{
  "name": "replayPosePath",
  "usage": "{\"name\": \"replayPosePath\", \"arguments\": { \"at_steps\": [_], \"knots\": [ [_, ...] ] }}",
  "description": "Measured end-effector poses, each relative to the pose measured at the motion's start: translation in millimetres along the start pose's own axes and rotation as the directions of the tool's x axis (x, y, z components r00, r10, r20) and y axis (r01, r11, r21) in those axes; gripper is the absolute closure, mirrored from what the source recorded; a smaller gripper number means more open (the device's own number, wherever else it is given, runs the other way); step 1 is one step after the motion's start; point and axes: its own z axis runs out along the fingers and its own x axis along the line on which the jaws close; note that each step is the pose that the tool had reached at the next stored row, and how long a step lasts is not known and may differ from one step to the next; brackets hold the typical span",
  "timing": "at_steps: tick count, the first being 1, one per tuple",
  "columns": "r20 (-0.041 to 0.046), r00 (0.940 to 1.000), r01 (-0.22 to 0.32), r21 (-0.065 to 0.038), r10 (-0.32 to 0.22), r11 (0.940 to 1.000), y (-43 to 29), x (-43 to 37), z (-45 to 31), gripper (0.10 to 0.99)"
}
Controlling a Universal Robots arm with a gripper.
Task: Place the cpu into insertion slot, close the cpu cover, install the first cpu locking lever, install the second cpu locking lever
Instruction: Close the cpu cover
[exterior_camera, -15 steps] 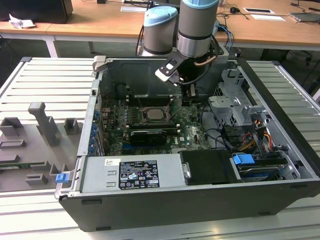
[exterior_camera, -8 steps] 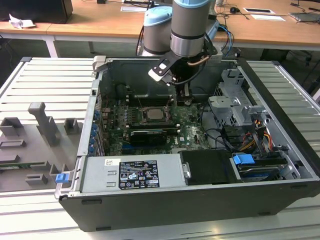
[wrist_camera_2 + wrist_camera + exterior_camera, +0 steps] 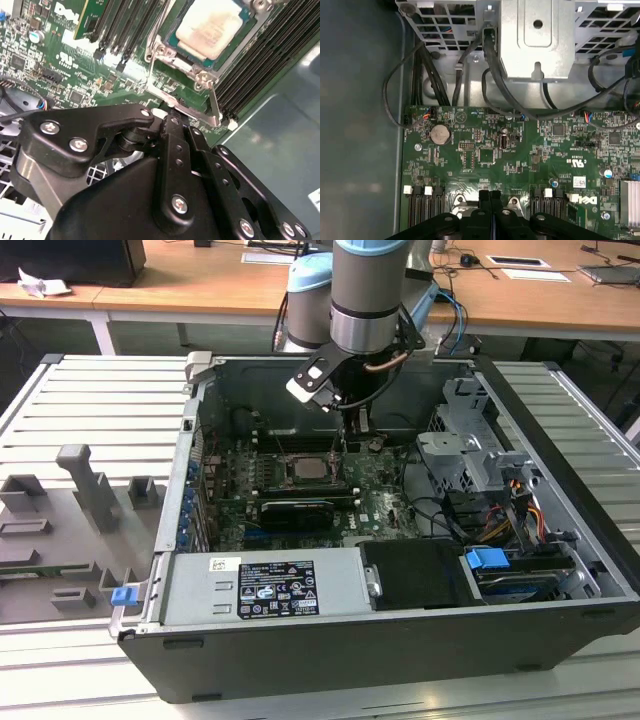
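The cpu [image 3: 212, 25] lies flat in the insertion slot [image 3: 176, 44] on the green board, and the exterior view shows the cpu [image 3: 307, 469] mid-board. The silver cpu cover [image 3: 165, 55] lies down around it as a frame. A thin silver locking lever [image 3: 216, 102] runs along the socket's edge. My gripper [image 3: 172, 119] hovers at that edge, its black fingertips pressed together right by the lever's bar; whether they touch it I cannot tell. The first wrist view shows the gripper [image 3: 490, 194] shut with nothing between the fingers. From outside, the gripper [image 3: 345, 440] hangs just right of the socket.
Long black memory slots [image 3: 250, 65] flank the socket. A metal drive cage [image 3: 470, 440] with cables [image 3: 490, 75] stands on the exterior view's right, and the power supply [image 3: 270, 585] lies at the front. Grey fixtures [image 3: 80, 500] sit outside the case on the left.
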Motion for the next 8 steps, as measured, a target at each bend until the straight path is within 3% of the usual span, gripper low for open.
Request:
{"name": "replayPosePath", "arguments": {
  "at_steps": [6,8],
  "knots": [
    [0.0,1.0,0.0,0.0,0.0,1.0,-20.0,0.4,2.2,0.98],
    [0.0001,1.0,0.0,0.0,0.0,1.0,-22.1,0.4,5.5,0.98]
  ]
}}
